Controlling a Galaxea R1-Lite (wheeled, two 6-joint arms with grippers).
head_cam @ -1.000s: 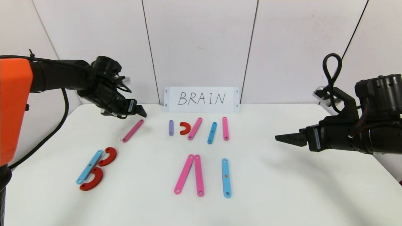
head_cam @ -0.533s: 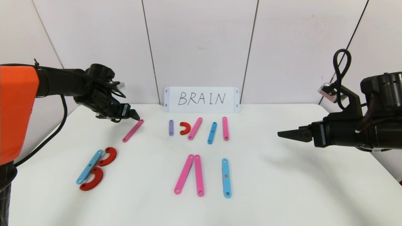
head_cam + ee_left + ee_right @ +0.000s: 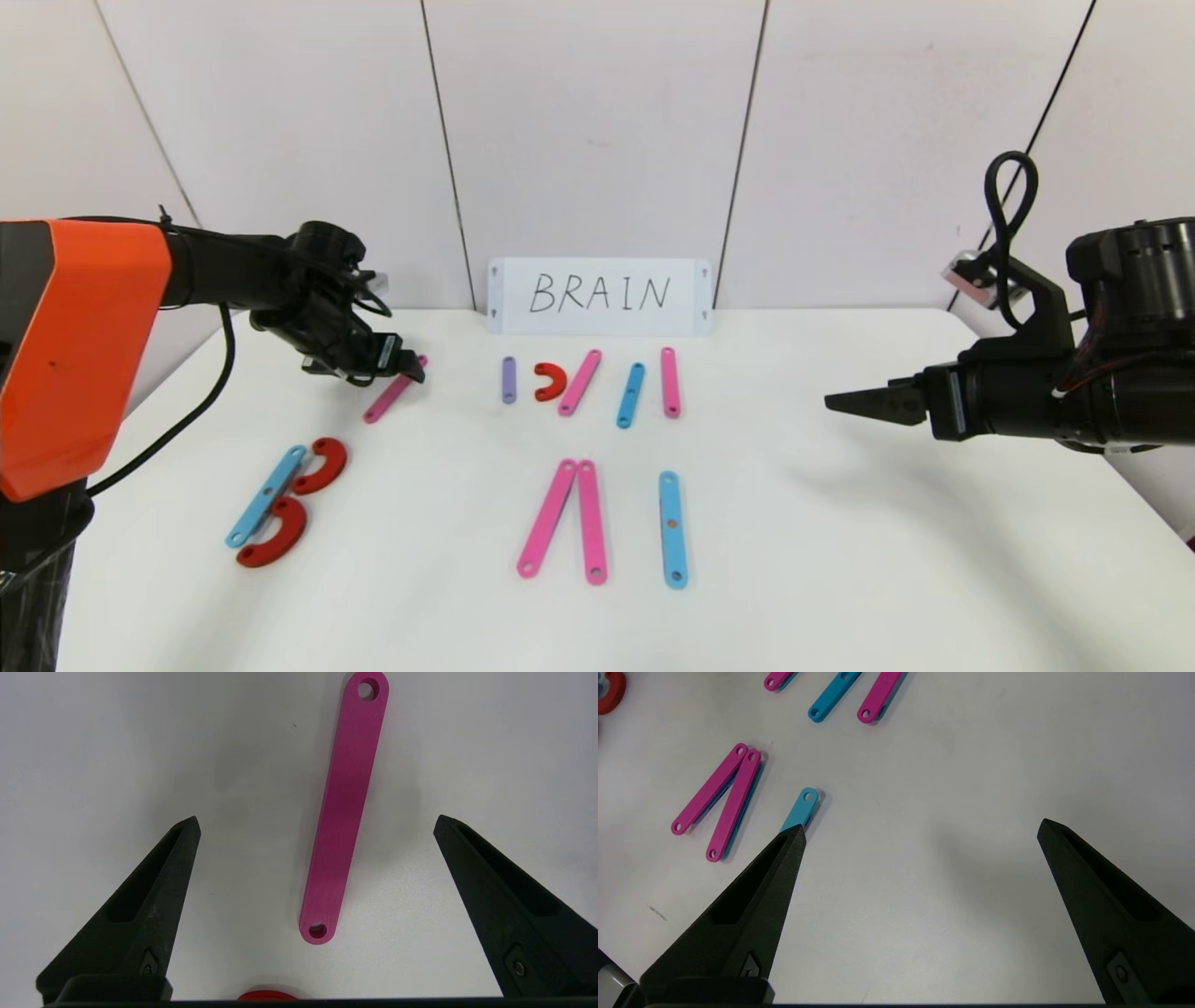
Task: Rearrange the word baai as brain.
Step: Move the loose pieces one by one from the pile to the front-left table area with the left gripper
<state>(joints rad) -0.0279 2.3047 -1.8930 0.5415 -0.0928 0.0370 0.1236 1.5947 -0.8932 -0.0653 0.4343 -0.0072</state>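
Note:
A loose pink bar [image 3: 390, 394] lies slanted at the back left of the table. My left gripper [image 3: 408, 367] is open and low over its far end. In the left wrist view the bar [image 3: 343, 812] lies between the spread fingers of the left gripper [image 3: 316, 819], touching neither. A blue bar [image 3: 266, 495] with two red half-rings [image 3: 322, 465] forms a B at the front left. Two pink bars [image 3: 549, 516] form an A without crossbar, and a blue bar [image 3: 673, 529] stands beside it. My right gripper [image 3: 831, 403] is open and empty above the right side, as its wrist view shows [image 3: 920, 828].
A white card reading BRAIN [image 3: 599, 295] leans on the back wall. Before it lie a purple bar [image 3: 509, 379], a red half-ring [image 3: 551, 381], a pink bar [image 3: 580, 382], a blue bar [image 3: 631, 395] and a pink bar [image 3: 670, 381].
My left gripper has come down to just over the loose pink bar's far end. The right arm drew back slightly, then held still.

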